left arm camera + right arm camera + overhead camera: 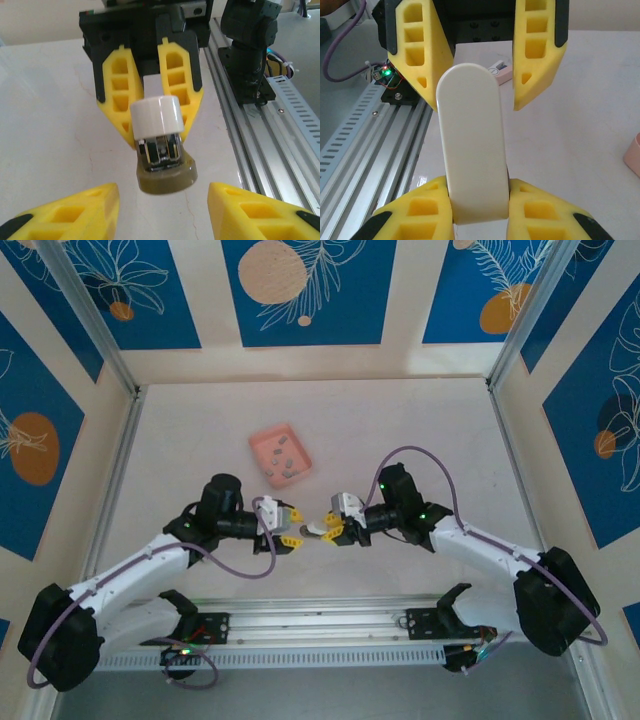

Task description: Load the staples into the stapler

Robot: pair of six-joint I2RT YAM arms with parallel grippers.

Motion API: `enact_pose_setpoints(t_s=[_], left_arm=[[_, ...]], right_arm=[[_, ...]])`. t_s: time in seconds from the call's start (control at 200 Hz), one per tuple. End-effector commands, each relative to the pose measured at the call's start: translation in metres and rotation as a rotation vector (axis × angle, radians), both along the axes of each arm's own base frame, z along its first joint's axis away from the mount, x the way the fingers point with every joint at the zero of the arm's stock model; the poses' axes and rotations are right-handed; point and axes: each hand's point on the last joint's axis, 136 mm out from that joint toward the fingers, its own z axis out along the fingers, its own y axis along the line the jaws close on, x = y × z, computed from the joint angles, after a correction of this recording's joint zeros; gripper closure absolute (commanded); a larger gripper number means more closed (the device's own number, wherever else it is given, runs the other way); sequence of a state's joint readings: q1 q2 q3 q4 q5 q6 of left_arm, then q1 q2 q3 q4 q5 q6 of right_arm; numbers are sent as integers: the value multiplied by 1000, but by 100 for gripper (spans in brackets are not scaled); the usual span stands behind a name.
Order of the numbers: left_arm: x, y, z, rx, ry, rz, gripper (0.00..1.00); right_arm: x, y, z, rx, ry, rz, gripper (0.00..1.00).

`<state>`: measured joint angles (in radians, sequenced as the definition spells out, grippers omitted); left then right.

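From above you see the pink tray point(257, 448) with the staples point(284, 462) lying in it, beyond both grippers. The left wrist camera gives you the stapler point(159, 145) end-on, its metal mouth showing. The right wrist camera gives you its smooth white top. The table point(420, 430) is pale and marbled, walled by blue leaf-print panels point(300, 290), with an aluminium rail point(320, 625) along its near edge. Your left gripper point(297, 528) stands spread before the stapler's end, gripping nothing. Your right gripper point(328, 530) is clamped on the stapler's sides.
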<state>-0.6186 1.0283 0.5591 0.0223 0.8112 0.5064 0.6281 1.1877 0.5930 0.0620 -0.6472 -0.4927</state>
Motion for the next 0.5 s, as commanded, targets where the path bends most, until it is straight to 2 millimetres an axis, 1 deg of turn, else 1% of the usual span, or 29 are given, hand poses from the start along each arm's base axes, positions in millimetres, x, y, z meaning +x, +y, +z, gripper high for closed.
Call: enact_pose_setpoints(t_s=[0.0,0.125,0.35,0.495], left_arm=[[-8,-8,12,-49,15,-66,54],[-9,-9,11,-42,35,-75,57],[-10,-9,14,-58,31,-78,54],[-9,-10,14,-58,39,-72,60]], right_arm=[[-1,7,13,24,-31,38,86],[1,9,14,22,-36,35,86],[4,11,12,15,-39,26,87],[4,12,12,12,-36,23,87]])
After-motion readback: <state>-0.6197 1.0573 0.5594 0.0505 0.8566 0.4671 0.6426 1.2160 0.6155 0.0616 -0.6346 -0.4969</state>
